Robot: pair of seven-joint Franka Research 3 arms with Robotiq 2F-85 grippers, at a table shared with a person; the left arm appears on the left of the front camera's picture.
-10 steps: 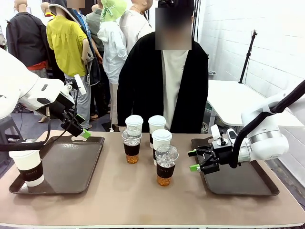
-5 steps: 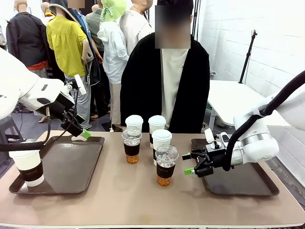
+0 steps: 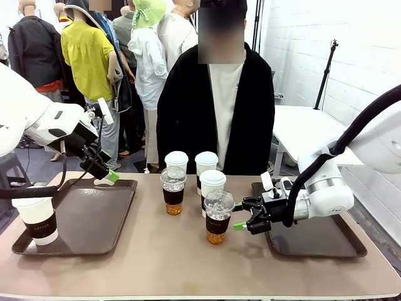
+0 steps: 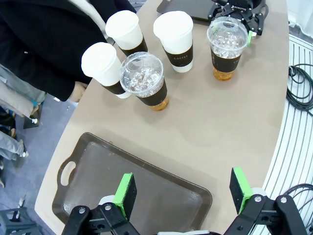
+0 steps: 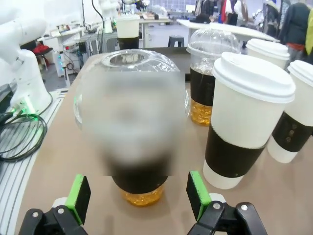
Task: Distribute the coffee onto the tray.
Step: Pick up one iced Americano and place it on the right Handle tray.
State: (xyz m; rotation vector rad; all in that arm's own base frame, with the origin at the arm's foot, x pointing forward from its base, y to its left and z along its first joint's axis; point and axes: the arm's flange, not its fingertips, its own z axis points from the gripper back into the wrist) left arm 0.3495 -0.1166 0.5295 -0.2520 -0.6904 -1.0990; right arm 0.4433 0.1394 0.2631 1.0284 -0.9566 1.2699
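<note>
Five coffee cups stand mid-table: three white lidded cups (image 3: 176, 163) (image 3: 206, 166) (image 3: 212, 185) and two clear dome-lidded cups of amber drink (image 3: 173, 191) (image 3: 217, 217). One more white-lidded cup (image 3: 36, 219) stands on the left tray (image 3: 94, 216). My right gripper (image 3: 239, 216) is open and level with the front dome cup (image 5: 132, 122), whose base sits just ahead of, and about between, the green pads (image 5: 198, 194); no contact shows. My left gripper (image 3: 108, 174) hangs open and empty over the left tray's far edge (image 4: 122, 176).
The right tray (image 3: 319, 235) lies bare under my right arm. A person in a black jacket (image 3: 216, 113) stands at the far side, right behind the cups. A white cup (image 5: 247, 117) stands close behind the front dome cup.
My right gripper has slid left, from over the right tray's near-left corner up to the front dome cup. The left arm and the cups have not moved.
</note>
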